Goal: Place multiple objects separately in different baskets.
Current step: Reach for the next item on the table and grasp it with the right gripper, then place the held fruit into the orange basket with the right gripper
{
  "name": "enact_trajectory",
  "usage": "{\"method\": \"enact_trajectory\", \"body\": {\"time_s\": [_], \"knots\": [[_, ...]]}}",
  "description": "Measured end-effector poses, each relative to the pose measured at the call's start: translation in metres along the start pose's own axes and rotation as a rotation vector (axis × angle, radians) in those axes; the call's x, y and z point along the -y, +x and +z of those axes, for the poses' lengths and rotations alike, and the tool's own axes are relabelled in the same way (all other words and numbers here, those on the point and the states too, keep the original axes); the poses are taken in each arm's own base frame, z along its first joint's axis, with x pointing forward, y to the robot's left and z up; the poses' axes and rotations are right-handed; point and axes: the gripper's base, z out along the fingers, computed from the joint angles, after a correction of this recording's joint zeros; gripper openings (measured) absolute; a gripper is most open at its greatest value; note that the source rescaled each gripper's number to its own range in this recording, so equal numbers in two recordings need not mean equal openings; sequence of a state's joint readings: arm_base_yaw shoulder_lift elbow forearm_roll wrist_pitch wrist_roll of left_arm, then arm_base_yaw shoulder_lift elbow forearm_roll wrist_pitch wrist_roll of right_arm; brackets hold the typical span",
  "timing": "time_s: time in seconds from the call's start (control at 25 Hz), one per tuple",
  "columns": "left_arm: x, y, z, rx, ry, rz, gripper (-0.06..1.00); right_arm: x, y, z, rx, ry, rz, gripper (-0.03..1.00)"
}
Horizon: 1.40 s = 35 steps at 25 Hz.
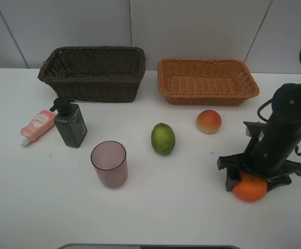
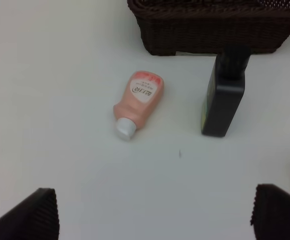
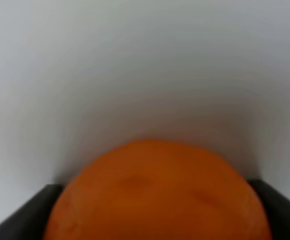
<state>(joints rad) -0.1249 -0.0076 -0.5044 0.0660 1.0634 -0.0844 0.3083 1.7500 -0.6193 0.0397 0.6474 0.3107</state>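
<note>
Pinching orange (image 3: 154,195) between right fingers (image 3: 15,220); peach (image 1: 209,122), lime (image 1: 163,138) well aside. Holding left fingers (image 2: 27,220) spread; tube (image 2: 139,102), bottle (image 2: 224,95) ahead.

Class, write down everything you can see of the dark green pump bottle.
The dark green pump bottle looks like opaque plastic, flat-sided, with a black pump head whose spout points toward the pink tube. It stands upright on the white table, close before the dark brown basket, clear of the tube. Only the table is seen touching it.

My right gripper (image 1: 248,179) is down over the orange (image 1: 250,191), front right of table (image 1: 191,218); lime (image 1: 163,138) and peach (image 1: 209,121) lie apart, before tan basket (image 1: 202,97).
</note>
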Motion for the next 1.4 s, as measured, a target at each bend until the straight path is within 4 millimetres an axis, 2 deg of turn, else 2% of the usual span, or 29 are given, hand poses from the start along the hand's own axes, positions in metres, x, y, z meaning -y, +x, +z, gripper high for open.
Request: {"method": "enact_trajectory", "body": {"time_s": [0.64,0.8,1.08,1.2,1.4], "knots": [[0.000,0.000,0.000,0.000,0.000,0.000,0.99,0.000,0.000,0.000,0.000,0.001,-0.001,0.37],[0.000,0.000,0.000,0.000,0.000,0.000,0.99,-0.001,-0.004,-0.005,-0.001,0.008,-0.012,0.37],[0.000,0.000,0.000,0.001,0.000,0.000,0.99,-0.012,-0.032,-0.061,0.048,-0.005,-0.062,0.37],[0.000,0.000,0.000,0.001,0.000,0.000,0.99,-0.020,-0.052,-0.088,0.102,-0.020,-0.082,0.37],[0.000,0.000,0.000,0.001,0.000,0.000,0.99,-0.034,-0.097,-0.115,0.158,-0.008,-0.126,0.37]]}}
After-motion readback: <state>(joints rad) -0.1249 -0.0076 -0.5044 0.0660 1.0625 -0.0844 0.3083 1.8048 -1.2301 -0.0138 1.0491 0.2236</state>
